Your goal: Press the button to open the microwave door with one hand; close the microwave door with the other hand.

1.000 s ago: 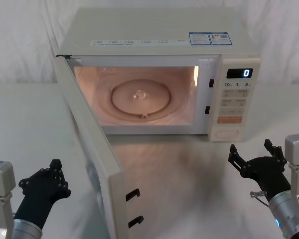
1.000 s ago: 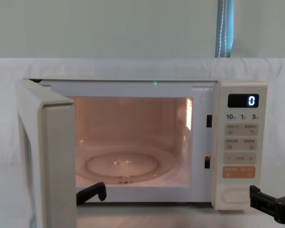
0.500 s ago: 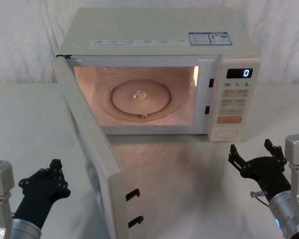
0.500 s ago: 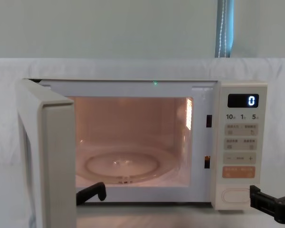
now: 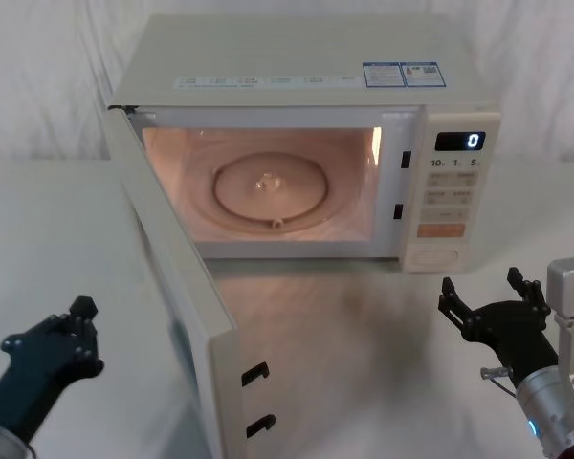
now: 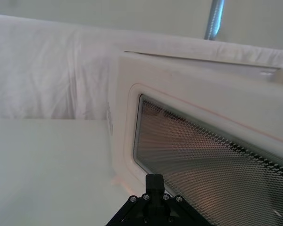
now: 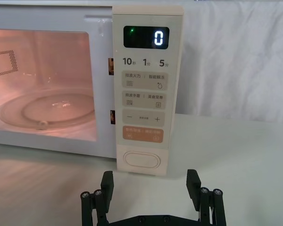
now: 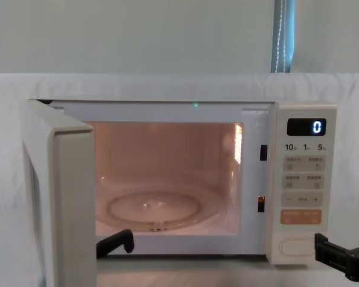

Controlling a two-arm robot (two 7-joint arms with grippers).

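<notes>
Microwave door (image 5: 177,287) wide open (cavity lit), left pincer (image 5: 50,346) beside it

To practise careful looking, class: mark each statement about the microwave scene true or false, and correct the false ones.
1. The microwave door is swung open. True.
2. The display reads 5. False: it reads 0.
3. The right hand is pressing the button. False: it hangs in front of the button, apart from it, fingers spread.
4. The left hand is on the outer side of the open door. True.
5. A plate of food sits on the turntable. False: the turntable is bare.
</notes>
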